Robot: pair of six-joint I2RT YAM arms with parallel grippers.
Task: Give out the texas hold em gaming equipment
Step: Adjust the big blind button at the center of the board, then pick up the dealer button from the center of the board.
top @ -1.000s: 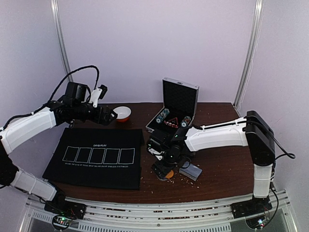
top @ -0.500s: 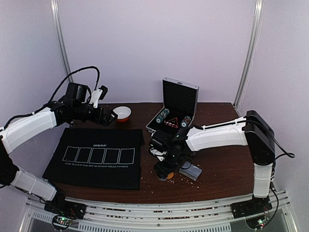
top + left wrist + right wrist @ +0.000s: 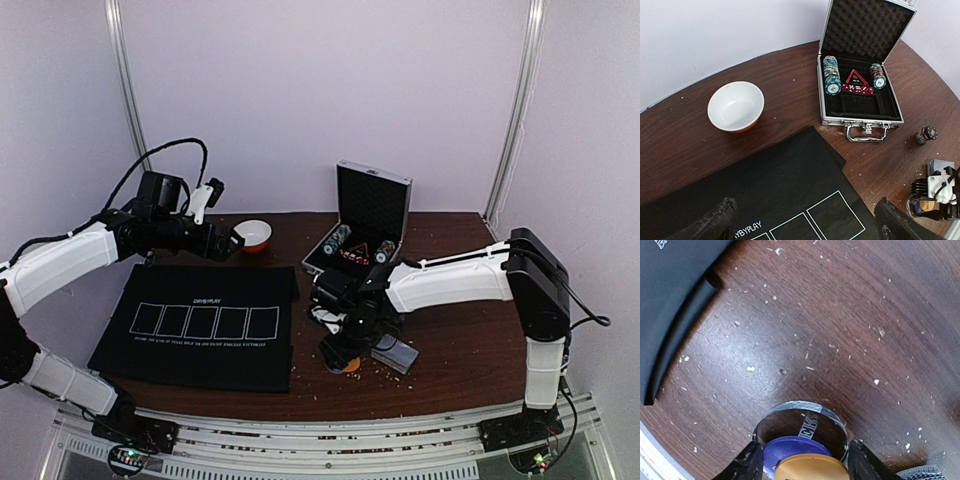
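right gripper [image 3: 802, 462] low over stacked discs [image 3: 800, 427] beside black mat [image 3: 670, 290], fingers [image 3: 747, 465] straddling the stack to pinch it, can't tell if touching yet. left gripper [image 3: 807, 225] spread wide, empty, parked above mat; card deck [image 3: 398, 355] just beside discs.

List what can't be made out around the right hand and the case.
- Orange disc: right wrist view, cut by the bottom edge.
- Clear disc lettering: right wrist view, blurred.
- Right hand: whether it grips them; fingers cropped at the edge.
- Red triangle in the case: left wrist view, print too small.
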